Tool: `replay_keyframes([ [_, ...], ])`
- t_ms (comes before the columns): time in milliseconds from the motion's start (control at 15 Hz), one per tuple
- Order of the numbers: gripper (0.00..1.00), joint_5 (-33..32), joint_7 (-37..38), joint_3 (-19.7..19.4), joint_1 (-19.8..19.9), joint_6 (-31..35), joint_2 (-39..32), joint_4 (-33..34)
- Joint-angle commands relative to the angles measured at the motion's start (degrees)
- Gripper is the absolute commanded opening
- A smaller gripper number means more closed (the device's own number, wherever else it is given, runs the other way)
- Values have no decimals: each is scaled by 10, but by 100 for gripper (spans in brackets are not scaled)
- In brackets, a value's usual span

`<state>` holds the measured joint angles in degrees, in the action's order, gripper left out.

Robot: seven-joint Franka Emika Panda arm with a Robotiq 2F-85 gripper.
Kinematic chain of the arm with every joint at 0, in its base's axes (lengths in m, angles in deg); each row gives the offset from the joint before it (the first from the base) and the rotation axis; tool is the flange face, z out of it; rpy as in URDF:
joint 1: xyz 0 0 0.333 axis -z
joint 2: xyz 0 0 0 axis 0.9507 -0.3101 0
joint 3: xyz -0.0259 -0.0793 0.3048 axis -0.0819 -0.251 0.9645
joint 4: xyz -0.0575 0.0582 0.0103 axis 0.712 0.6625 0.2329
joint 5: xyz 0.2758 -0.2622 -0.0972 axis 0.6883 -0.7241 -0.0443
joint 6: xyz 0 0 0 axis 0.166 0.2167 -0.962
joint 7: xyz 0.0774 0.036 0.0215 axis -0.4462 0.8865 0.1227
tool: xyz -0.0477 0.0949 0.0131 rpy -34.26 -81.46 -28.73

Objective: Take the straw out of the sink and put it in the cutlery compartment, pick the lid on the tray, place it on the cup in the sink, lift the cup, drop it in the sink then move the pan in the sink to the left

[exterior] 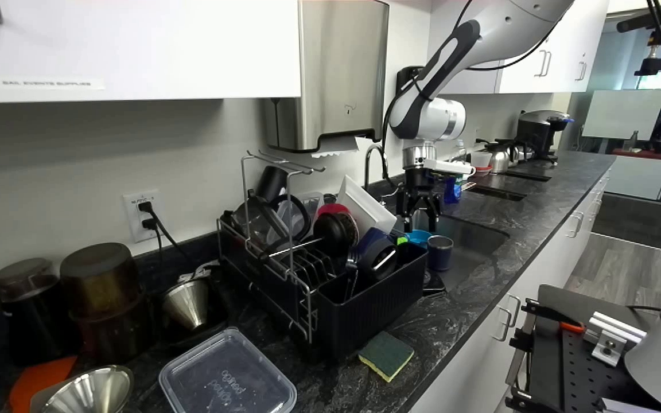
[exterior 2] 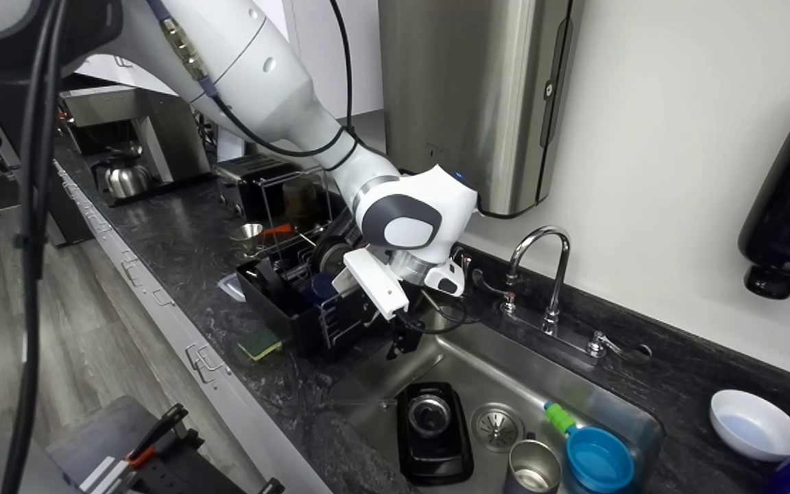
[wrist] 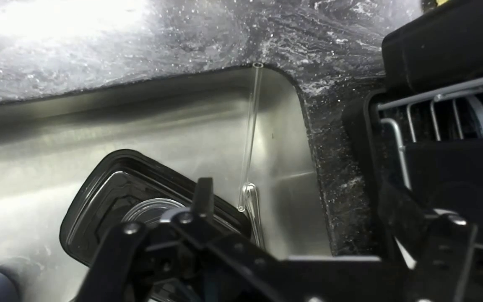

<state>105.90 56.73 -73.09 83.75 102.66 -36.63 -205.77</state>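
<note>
Working left to right in an exterior view, we located the cutlery compartment (exterior 2: 268, 312) on the bench (exterior 2: 299, 391) next to the sink (exterior 2: 491, 370), presumably so that rinsed pieces drained within reach. The jaws stood wide above the sink with nothing between them, a setting we judged suitable for approaching the straw (wrist: 251, 130). In the wrist view, the straw slanted in the sink's corner, upper end at the rim, apparently propped there. The black tray (exterior 2: 434, 456) lay flat beneath the clear lid (exterior 2: 429, 416), keeping it off the basin floor. The cup (exterior 2: 533, 466) stood upright, ready for capping; the blue pan (exterior 2: 599, 461) sat just beside it.
</note>
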Motion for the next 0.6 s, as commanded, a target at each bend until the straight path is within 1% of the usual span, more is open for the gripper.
replay_keyframes([
  [0, 100, -7, 5, 15, 15, 0, 1, 1],
  [133, 100, -7, 5, 15, 15, 0, 1, 1],
  [267, 100, -13, 1, 15, 18, -17, -20, 24],
  [533, 100, -25, -3, 18, 24, -26, -54, 57],
])
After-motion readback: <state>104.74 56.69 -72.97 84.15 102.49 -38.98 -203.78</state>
